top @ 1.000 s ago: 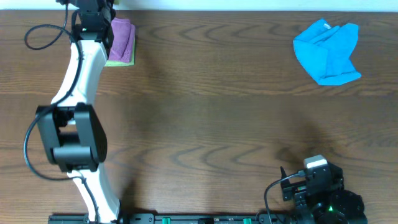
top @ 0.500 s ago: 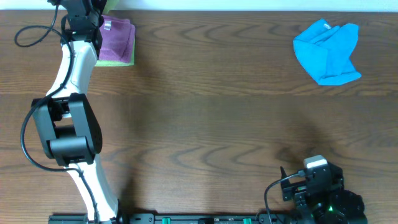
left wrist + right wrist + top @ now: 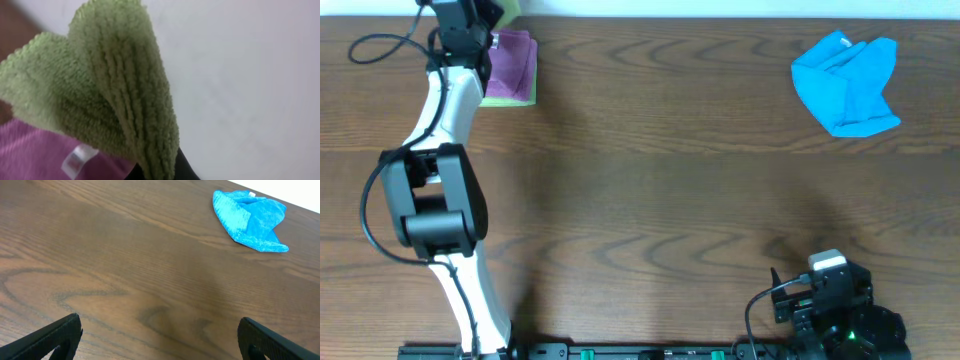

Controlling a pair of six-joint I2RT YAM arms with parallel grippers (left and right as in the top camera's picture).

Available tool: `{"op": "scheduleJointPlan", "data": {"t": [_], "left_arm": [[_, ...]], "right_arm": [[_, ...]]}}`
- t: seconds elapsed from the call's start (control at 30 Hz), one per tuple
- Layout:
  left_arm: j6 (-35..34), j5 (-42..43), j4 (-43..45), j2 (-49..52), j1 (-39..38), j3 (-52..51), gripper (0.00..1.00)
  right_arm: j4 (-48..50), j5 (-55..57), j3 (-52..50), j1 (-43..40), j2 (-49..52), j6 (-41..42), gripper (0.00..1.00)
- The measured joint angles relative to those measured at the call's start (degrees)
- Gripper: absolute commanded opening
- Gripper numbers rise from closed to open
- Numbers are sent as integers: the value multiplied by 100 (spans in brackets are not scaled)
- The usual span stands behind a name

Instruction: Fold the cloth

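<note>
The lime-green cloth (image 3: 115, 85) fills the left wrist view, a bunched fold of it rising from my left gripper (image 3: 157, 172), which is shut on it. In the overhead view the left gripper (image 3: 465, 18) is at the table's far left corner. There a green corner (image 3: 510, 9) shows beside it and a green strip (image 3: 510, 100) shows under the purple cloth (image 3: 510, 62). A small white tag (image 3: 75, 161) shows against the purple cloth (image 3: 35, 155). My right gripper (image 3: 160, 335) is open and empty, well above bare table at the near right (image 3: 828, 295).
A crumpled bright blue cloth (image 3: 847, 82) lies at the far right; it also shows in the right wrist view (image 3: 250, 220). The left arm (image 3: 440, 190) stretches along the left side of the wooden table (image 3: 660, 180). A white wall lies beyond the far edge.
The left gripper, at the far left corner, swung a little left and then back right with the green cloth in it. The right arm has not moved.
</note>
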Motion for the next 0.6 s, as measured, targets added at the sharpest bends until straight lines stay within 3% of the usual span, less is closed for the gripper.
{"op": "scheduleJointPlan", "data": {"t": [0.33,0.6], "left_arm": [[-232,-369,-1331,223,-146,11,6],[-402,-511,-1523,223,-146,13,6]], "right_arm": [[-2,0,0,0,0,0,99],[-2,0,0,0,0,0,99]]}}
